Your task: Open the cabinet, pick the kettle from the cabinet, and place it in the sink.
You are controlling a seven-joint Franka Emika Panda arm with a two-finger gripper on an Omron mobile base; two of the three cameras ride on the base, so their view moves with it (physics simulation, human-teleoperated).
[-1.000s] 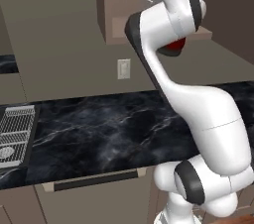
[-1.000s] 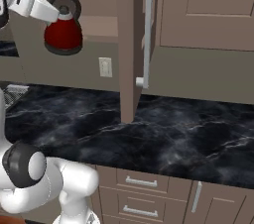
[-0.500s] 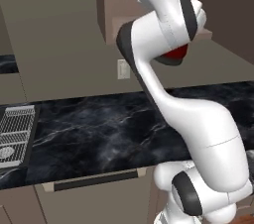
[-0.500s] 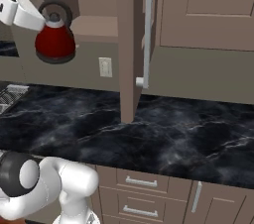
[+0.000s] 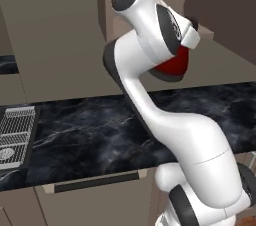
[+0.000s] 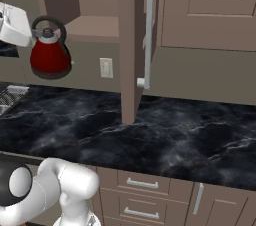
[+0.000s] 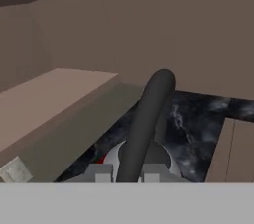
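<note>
The red kettle [image 6: 49, 59] hangs in the air left of the open cabinet [image 6: 95, 26], above the black counter. My gripper [image 6: 34, 30] is shut on its black loop handle [image 6: 48, 22]. In the hand view the handle [image 7: 145, 119] rises between my fingertips [image 7: 103, 173], with the kettle's grey lid [image 7: 158, 157] just below my gripper [image 7: 126, 173]. In the left base view my arm covers most of the kettle [image 5: 172, 65]. The cabinet door [image 6: 128, 45] stands open, edge-on, with its silver bar handle [image 6: 148, 30]. The sink [image 5: 10, 146] lies at the counter's far left.
A silver wire rack [image 5: 17, 119] sits at the sink. The dark marble counter [image 6: 150, 135] runs under the kettle. A wall outlet [image 6: 106, 67] is on the backsplash. A shut upper cabinet [image 6: 210, 10] is right of the open door, and beige drawers [image 6: 142, 185] sit below.
The kettle, held by its handle, has moved left and a little lower, farther from the open cabinet. The arm has swung with it. The cabinet door has not moved.
</note>
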